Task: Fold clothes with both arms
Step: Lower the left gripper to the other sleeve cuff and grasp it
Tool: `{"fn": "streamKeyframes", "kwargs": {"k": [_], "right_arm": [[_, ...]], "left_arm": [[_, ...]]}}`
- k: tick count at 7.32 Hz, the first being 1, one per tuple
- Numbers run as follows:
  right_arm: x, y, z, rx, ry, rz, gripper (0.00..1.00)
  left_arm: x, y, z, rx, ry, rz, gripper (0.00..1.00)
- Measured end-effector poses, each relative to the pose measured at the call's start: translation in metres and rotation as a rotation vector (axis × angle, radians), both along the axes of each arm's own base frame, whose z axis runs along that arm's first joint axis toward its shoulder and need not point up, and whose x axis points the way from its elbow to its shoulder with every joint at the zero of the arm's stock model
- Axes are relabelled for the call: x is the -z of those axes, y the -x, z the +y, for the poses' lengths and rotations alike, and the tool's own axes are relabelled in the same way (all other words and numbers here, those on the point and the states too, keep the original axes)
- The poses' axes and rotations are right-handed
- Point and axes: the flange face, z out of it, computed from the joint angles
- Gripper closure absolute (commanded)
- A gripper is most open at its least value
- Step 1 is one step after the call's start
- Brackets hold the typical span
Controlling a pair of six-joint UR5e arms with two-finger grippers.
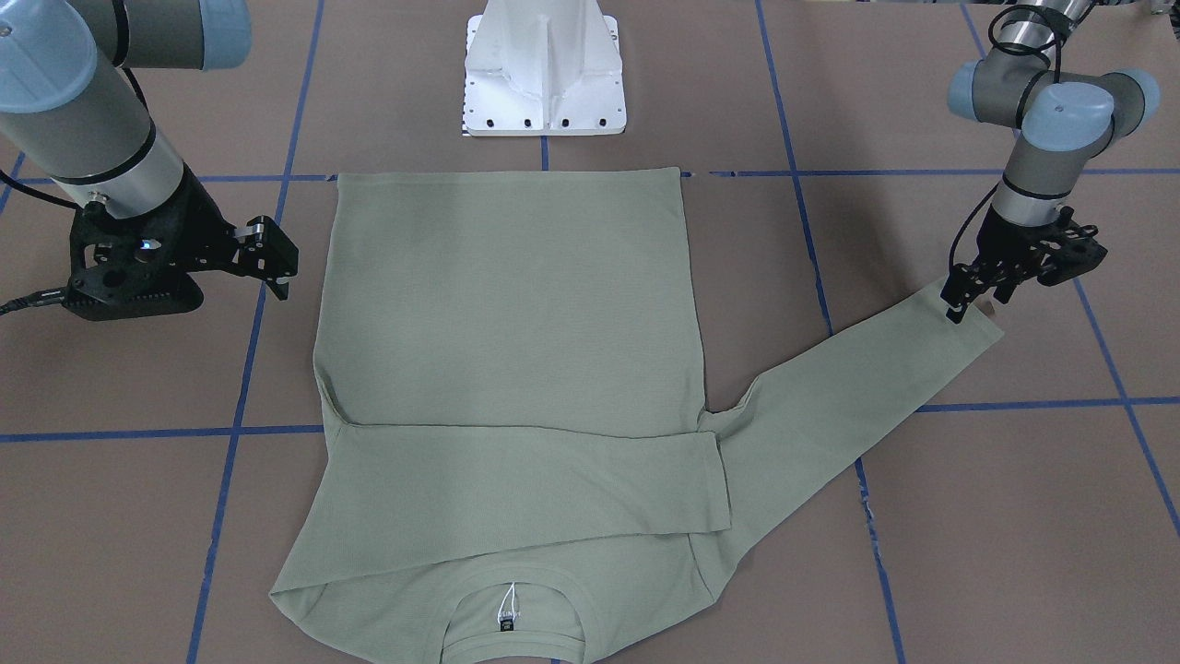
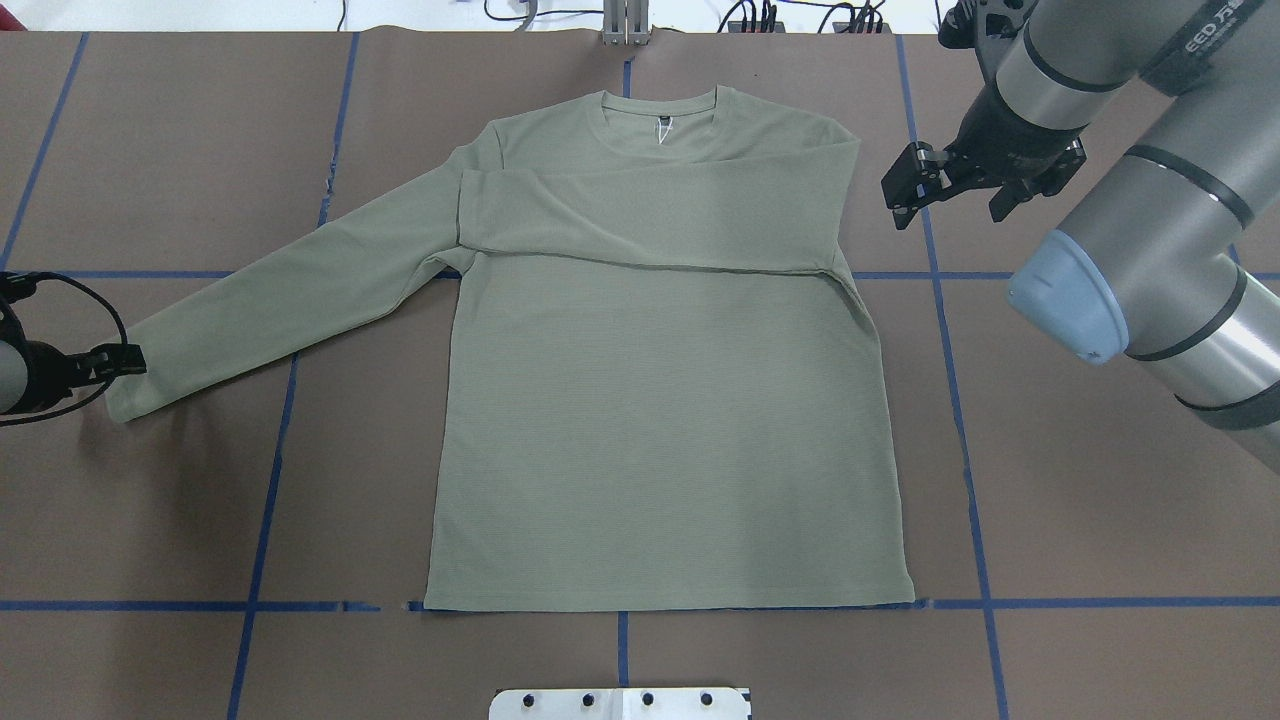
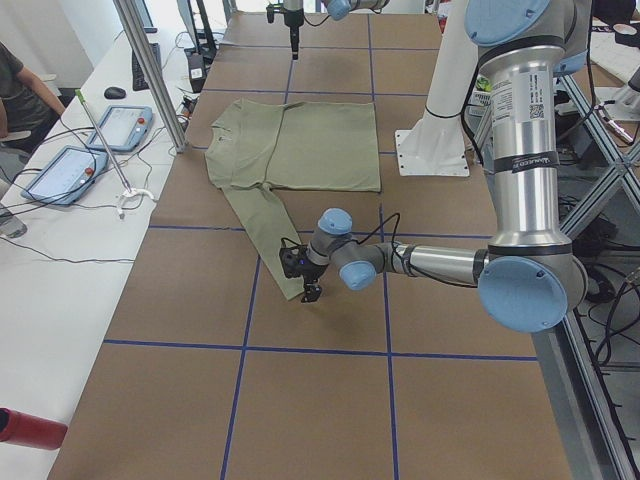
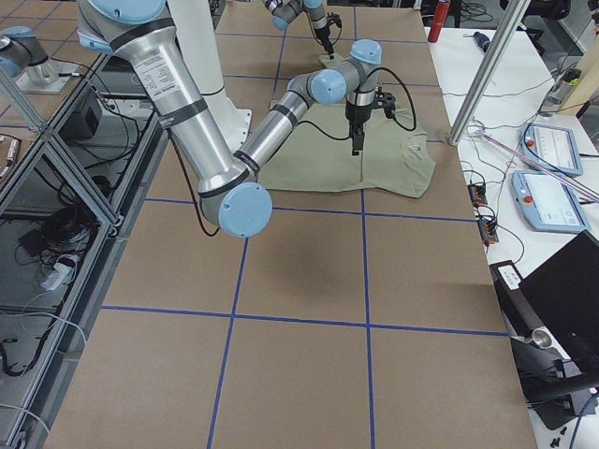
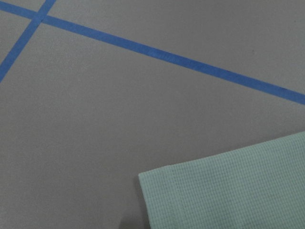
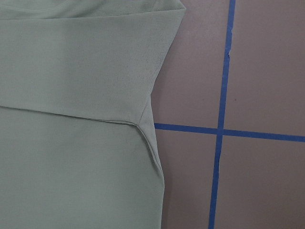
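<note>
With one sleeve (image 1: 525, 480) across the shirt (image 1: 507, 295), the left gripper (image 1: 959, 304) sat at the other cuff (image 1: 973, 337), grasp unclear, right gripper (image 1: 274, 258) spread empty; next, probably carry that cuff across

Brown paper-covered table (image 2: 180, 500) fills the view, crossed by a grid of blue tape lines (image 2: 1100, 603). White metal pedestal base (image 1: 544, 83) stands at the robot-side edge. Alongside, a white bench (image 3: 50, 300) carries one grey tablet pendant (image 3: 65, 172), a second pendant (image 3: 125, 125) and a red cylinder (image 3: 30, 428). A person (image 3: 20, 90) sits there.
</note>
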Motion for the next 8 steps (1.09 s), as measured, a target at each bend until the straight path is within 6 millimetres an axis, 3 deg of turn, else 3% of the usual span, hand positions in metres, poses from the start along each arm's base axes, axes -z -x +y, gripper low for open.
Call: {"fn": "streamKeyframes", "kwargs": {"k": [3,6,8], "right_arm": [[0.0002,-0.0008,-0.0002,-0.001,0.0,0.0,0.0],[0.0008,-0.0033,-0.0013,-0.006,-0.001,0.0,0.0],[0.0001,-0.0043,-0.0019,-0.008,0.001,0.001,0.0]], "left_arm": [[0.0003,-0.0005,0.0007,-0.001,0.0,0.0,0.45],[0.001,-0.0009,0.0003,0.0,0.001,0.003,0.48],[0.0009,-0.0009,0.0004,0.0,0.001,0.002,0.62]]}}
